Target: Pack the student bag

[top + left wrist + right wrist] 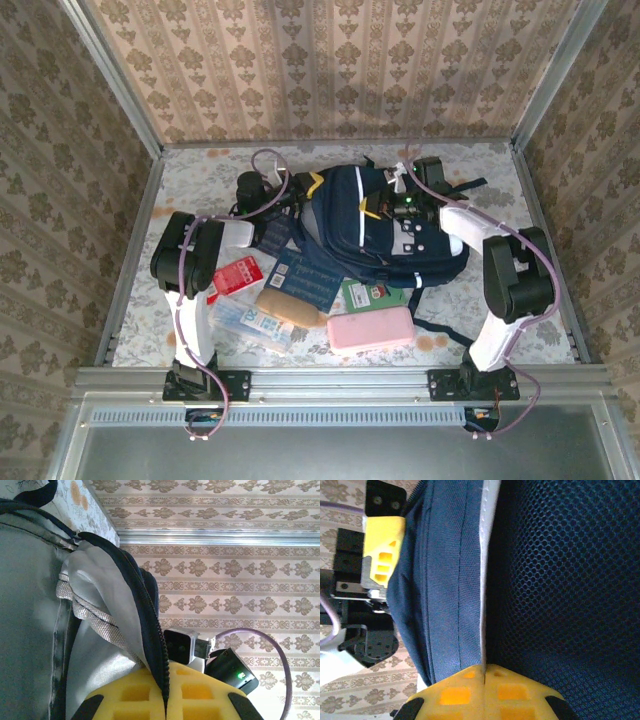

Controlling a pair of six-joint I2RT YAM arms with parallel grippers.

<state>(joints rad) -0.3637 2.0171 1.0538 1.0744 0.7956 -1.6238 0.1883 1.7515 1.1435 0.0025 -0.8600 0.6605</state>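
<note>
The student bag point(375, 240), navy with white stripes, lies in the middle of the table with its top toward the left. My left gripper point(303, 192) is at the bag's far left corner. In the left wrist view its yellow fingers point(135, 695) are shut on the bag's black zipper edge point(150, 605), with grey lining point(95, 650) beside it. My right gripper point(388, 207) is on top of the bag. Its yellow fingers point(455, 695) are shut on a white-piped seam point(481, 605) of the bag point(440, 580), next to dark blue mesh point(570, 580).
In front of the bag lie a red packet point(238, 274), a blue notebook point(305, 282), a tan block point(290, 308), a clear blue-printed packet point(250, 322), a green book point(372, 293) and a pink pencil case point(370, 328). Patterned walls close in the table.
</note>
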